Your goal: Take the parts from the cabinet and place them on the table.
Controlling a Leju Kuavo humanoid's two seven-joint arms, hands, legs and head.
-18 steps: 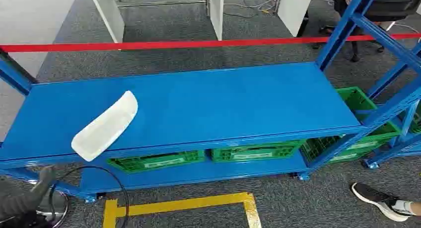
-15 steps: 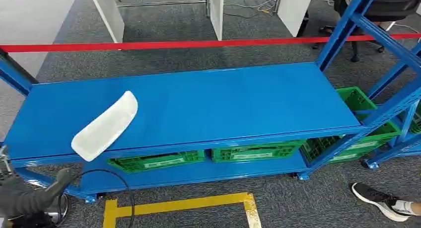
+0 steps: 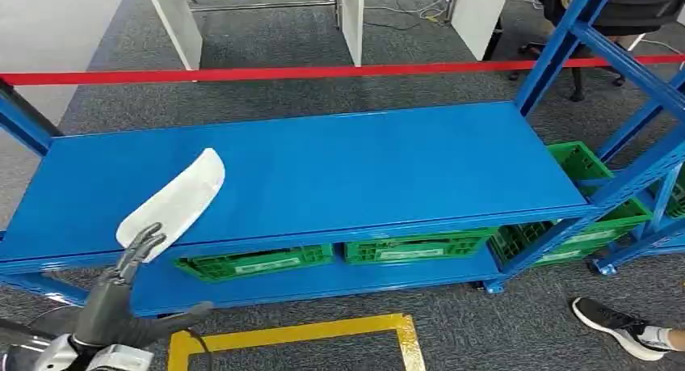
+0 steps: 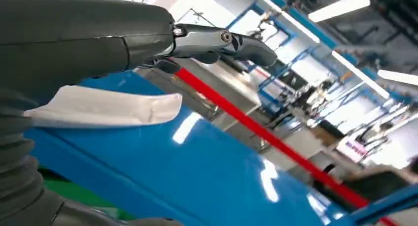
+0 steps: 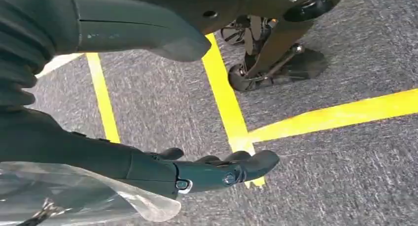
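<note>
Head view first: white part (image 3: pixel 172 204), a long curved shell that looks light, stiff and smooth, lies slantwise on the blue shelf (image 3: pixel 363 169) with its near end over the front edge, just ahead of the left hand (image 3: pixel 129 294), whose fingers (image 3: pixel 139 246) are spread and hold nothing; that overhanging end seems the best place to grip. Left wrist view shows the part just beyond the parted fingers, not touched. Right wrist view has the right hand (image 5: pixel 148 113) hanging over the floor (image 5: pixel 345 162), fingers loosely apart, empty.
</note>
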